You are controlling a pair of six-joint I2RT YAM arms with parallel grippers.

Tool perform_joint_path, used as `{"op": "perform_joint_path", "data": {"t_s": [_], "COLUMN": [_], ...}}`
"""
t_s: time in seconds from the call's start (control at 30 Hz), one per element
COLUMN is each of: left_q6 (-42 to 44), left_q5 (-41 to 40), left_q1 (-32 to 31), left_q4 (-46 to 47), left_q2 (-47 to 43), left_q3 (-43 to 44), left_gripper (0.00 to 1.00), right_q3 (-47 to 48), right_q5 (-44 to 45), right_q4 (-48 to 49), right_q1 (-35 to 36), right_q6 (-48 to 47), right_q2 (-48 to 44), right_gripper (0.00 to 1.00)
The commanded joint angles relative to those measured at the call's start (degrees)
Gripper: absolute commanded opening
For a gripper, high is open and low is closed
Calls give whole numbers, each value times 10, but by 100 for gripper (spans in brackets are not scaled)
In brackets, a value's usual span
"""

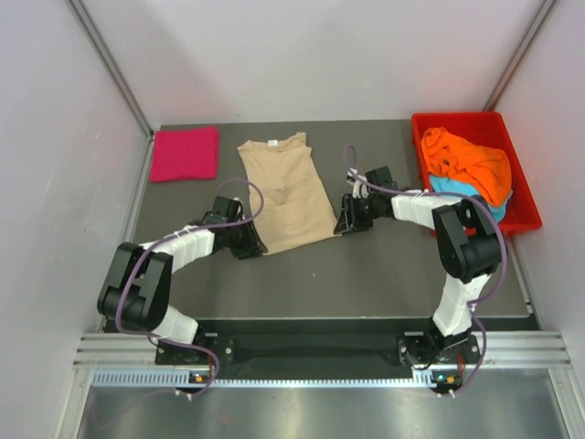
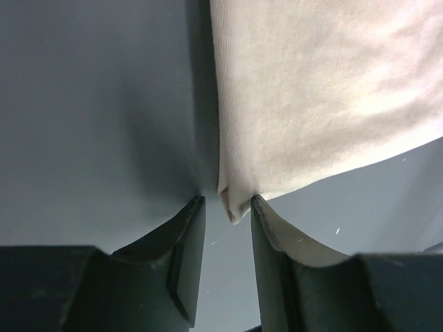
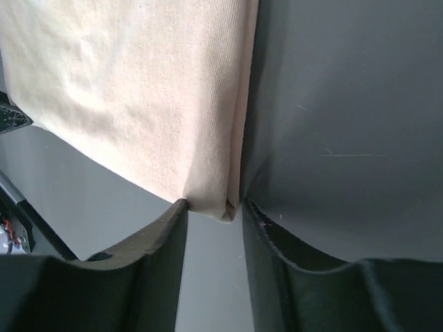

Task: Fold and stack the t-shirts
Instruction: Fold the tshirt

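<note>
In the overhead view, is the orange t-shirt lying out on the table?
No, the orange t-shirt sits crumpled inside the red tray at the table's far right.

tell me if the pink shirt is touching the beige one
Apart. The top view shows a strip of dark table between the pink shirt and the beige shirt.

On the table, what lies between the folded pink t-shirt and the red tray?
The beige t-shirt, and the right gripper at its near right corner; the top view shows both.
</note>
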Motion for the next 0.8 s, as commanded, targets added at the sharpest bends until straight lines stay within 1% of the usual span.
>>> {"op": "perform_joint_path", "data": {"t_s": [0.0,0.03,0.07,0.1,0.13,0.17,0.3,0.33,0.47,0.5,0.57,0.6,0.63,0.7,0.77], "left_q6": [5,5,11,12,13,19,23,24,24,24,22,20,17,-2,-9], "left_q5": [-22,-25,-26,-24,-23,-20,-26,-32,-55,-63,-64,-63,-63,-60,-53], "left_q1": [-4,-4,-4,-4,-4,-4,-22,-29,-60,-68,-72,-80,-89,-105,-112], "left_q4": [14,12,8,-3,-13,-22,-77,-94,-147,-157,-177,-180,-180,-182,-179], "left_q2": [20,20,21,23,23,22,-10,-19,-61,-80,-100,-116,-123,-127,-120], "left_q3": [8,10,12,20,25,29,35,32,9,-3,-17,-29,-33,-43,-52], "left_gripper": [38,34,24,15,8,0,0,0,0,0,0,0,0,0,0], "right_q3": [-16,-19,-21,-28,-34,-42,-126,-141,-217,-247,-276,-302,-314,-346,-364], "right_q5": [-10,-11,-11,-8,-2,2,38,53,134,166,190,207,216,244,244], "right_q4": [31,33,33,34,35,38,65,64,39,22,8,-3,-10,-30,-30], "right_q1": [11,13,14,14,14,14,23,36,71,80,103,110,123,133,144], "right_q6": [-6,-5,-3,-1,4,15,63,70,124,133,158,169,178,203,221], "right_q2": [1,0,-1,-3,-11,-19,-77,-107,-186,-201,-246,-262,-293,-325,-364], "right_gripper": [36,31,18,9,1,0,0,0,0,0,0,0,0,0,0]}}
